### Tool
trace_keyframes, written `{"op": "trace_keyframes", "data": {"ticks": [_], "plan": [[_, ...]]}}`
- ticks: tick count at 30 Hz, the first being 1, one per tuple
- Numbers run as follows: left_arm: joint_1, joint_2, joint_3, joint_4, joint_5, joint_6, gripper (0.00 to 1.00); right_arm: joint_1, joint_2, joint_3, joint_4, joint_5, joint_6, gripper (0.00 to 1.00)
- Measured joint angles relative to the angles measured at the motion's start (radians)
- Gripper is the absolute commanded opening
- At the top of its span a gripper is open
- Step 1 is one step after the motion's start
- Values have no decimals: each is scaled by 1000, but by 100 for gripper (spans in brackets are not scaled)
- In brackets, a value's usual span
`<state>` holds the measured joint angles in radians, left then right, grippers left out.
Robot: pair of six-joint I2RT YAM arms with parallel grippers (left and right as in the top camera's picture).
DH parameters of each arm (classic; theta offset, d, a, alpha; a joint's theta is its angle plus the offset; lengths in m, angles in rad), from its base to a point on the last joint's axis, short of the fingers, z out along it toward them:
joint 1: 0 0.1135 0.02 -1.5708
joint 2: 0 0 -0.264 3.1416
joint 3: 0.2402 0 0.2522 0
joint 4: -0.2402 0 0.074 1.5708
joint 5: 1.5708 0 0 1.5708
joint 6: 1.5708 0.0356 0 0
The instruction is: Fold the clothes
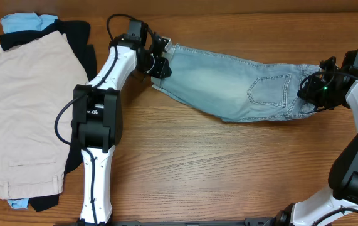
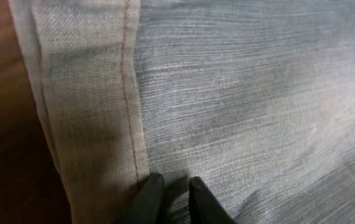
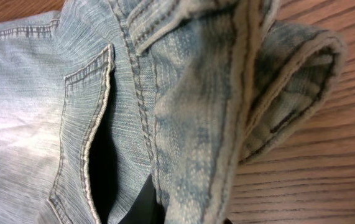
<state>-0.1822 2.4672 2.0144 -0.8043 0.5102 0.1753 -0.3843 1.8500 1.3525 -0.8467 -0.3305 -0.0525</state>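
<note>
1. Left claw (image 2: 171,198) has its fingers almost together, closing on a thin layer of denim just beside the stitched hem (image 2: 84,93) of the shorts (image 1: 229,85).
2. Right claw (image 1: 309,88) is at the opposite end. In its wrist view only one dark finger shows under the bunched waistband (image 3: 227,93). We judge it clamped there, though the second finger is hidden.
3. Between the claws, the shorts lie stretched across the far side of the table (image 1: 229,169), with the back pocket (image 1: 268,91) facing up near the right claw.
4. We expect the denim to be soft but weightier than thin cloth. It should drape and hold a crease without springing back.
5. The waistband is thick and seamed, so it should give a firm hold. The single-layer leg is thinner and may slide out of a light pinch.
6. We would take hold at the waistband and hem edges, not mid-panel, so that the fold line stays straight.
7. A pile (image 1: 25,107) of beige, black and sky-blue garments sits at the left, apart from the shorts.
</note>
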Motion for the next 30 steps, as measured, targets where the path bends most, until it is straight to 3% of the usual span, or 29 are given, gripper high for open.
{"op": "trace_keyframes", "data": {"ticks": [13,19,30], "plan": [[-28,-2,17,-154,-37,-179,4,58,0,202,-119,-33,-40,4],[-50,-5,18,-161,-59,-236,4,194,0,287,-118,-32,0,4],[-52,-6,19,-161,-66,-253,4,547,0,291,125,-11,182,4]]}}
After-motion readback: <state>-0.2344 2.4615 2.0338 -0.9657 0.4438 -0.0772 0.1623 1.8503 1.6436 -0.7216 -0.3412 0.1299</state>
